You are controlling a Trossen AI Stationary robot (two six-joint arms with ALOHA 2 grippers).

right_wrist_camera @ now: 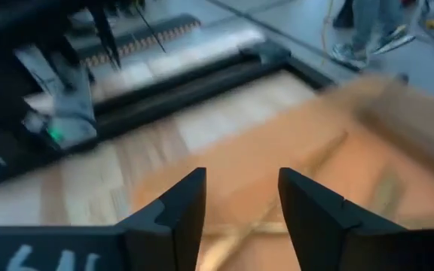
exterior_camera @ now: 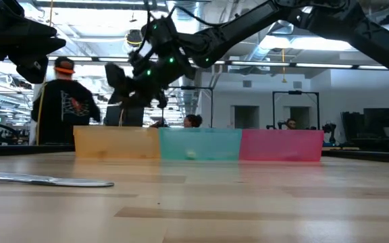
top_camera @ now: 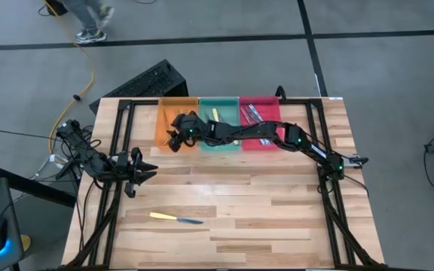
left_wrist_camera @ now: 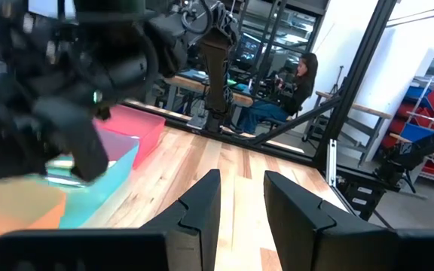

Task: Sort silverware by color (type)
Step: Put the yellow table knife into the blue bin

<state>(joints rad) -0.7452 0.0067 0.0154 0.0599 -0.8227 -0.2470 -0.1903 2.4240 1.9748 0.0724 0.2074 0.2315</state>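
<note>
Three trays stand side by side at the table's far edge: orange [top_camera: 166, 124], green [top_camera: 218, 143] and red [top_camera: 266, 144]. My right gripper [top_camera: 173, 137] reaches across them and hangs open above the orange tray [right_wrist_camera: 368, 135], nothing between its fingers. Thin bronze utensils [right_wrist_camera: 319, 158] lie in that tray. A pale yellow piece [top_camera: 215, 114] lies in the green tray, and silver pieces [top_camera: 251, 113] in the red one. A yellow-handled knife [top_camera: 176, 218] lies flat on the near table. My left gripper [left_wrist_camera: 241, 203] waits open near the table's left edge.
A black frame runs round the table's sides and far edge [top_camera: 126, 105]. Bare wood lies between the trays and the knife [exterior_camera: 46, 179]. People stand and sit in the room beyond the table [exterior_camera: 63, 101].
</note>
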